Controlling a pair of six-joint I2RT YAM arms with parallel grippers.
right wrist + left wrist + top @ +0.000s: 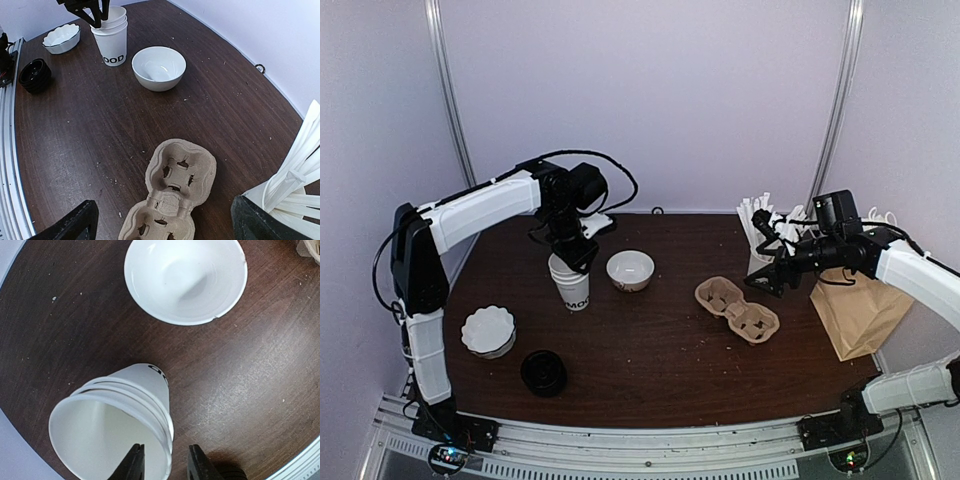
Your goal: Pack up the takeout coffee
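No lidded white cup with a black lid shows in any view. A stack of lidless white cups with black lettering [573, 285] stands at the table's left middle, also in the left wrist view [120, 415] and the right wrist view [114, 40]. My left gripper [575, 255] [165, 465] is right above it, open, with one finger inside the top cup and one outside its rim. My right gripper [765, 282] [162, 225] is wide open and empty, hovering over a brown pulp cup carrier [737, 309] [177, 185].
A white bowl [630, 270] [185, 280] sits right of the cups. A scalloped white dish [488, 331] and a stack of black lids [543, 372] lie front left. A cup of white sticks [760, 235] and a brown paper bag [860, 310] are at right.
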